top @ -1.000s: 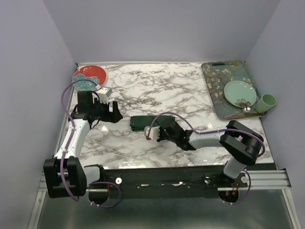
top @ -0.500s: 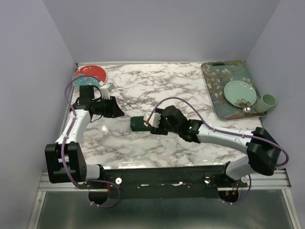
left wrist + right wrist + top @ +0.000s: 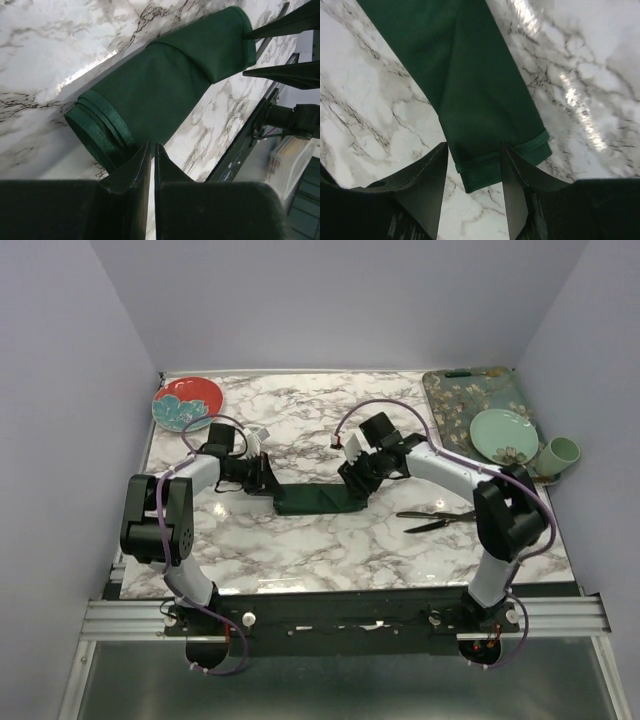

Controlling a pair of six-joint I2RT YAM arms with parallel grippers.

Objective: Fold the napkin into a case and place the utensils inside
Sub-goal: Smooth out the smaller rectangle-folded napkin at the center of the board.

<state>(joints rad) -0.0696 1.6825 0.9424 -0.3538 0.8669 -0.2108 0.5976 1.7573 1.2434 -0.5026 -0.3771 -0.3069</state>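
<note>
The napkin [image 3: 315,501] lies mid-table as a long narrow dark green case. My left gripper [image 3: 268,483] is at its left end. In the left wrist view the jaws [image 3: 151,146] are pinched almost together on the edge of the layered hem of the napkin [image 3: 165,85]. My right gripper [image 3: 352,483] is at the right end. In the right wrist view it [image 3: 474,146] stands open over the hemmed corner of the napkin [image 3: 470,90], one finger above the cloth and one above marble. The utensils [image 3: 437,518], two slim black pieces, lie on the marble to the right, apart from both grippers.
A red plate [image 3: 187,402] sits at the back left corner. At the back right, a teal floral tray [image 3: 455,410] carries a pale green plate [image 3: 503,435], with a green cup [image 3: 561,453] beside it. Purple walls close in three sides.
My left gripper moved right to the napkin's left end and closed. My right arm swung back to the napkin's right end and opened. The utensils now show on the table.
</note>
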